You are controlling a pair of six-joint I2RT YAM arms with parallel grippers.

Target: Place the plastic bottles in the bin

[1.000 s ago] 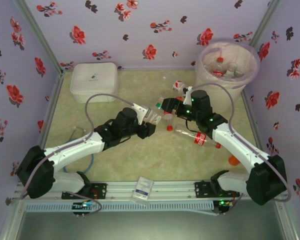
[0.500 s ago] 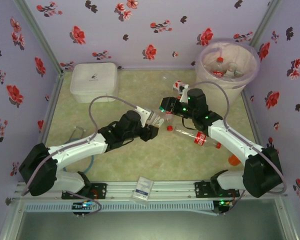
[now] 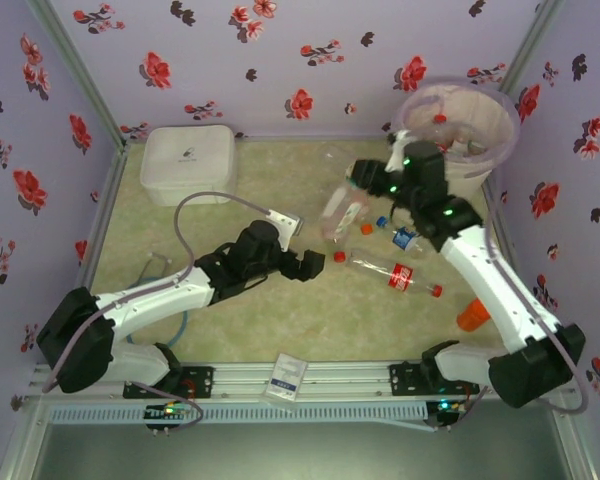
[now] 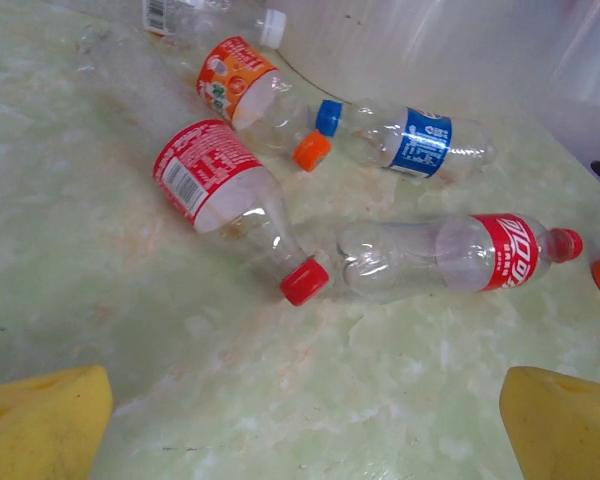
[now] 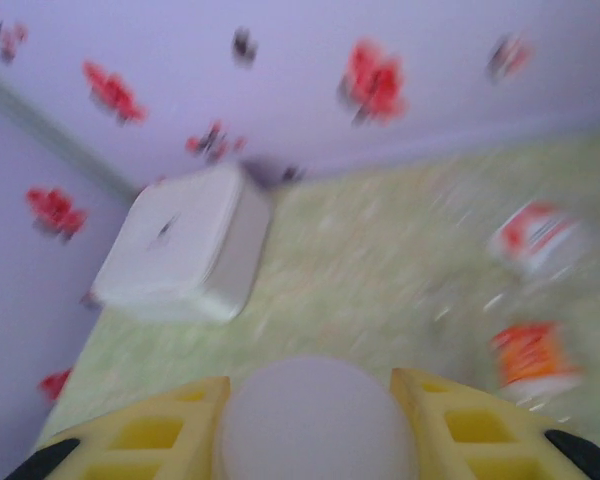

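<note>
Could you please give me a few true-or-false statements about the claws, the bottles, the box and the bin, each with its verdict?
1. The left claw is open and empty. True.
2. The right claw holds nothing. False: it grips a clear bottle.
3. The white box sits in the far left corner. True.
4. The bin has nothing in it. False: a red-capped bottle shows inside.
5. The blue-labelled bottle has a red cap. False: its cap is blue.
</note>
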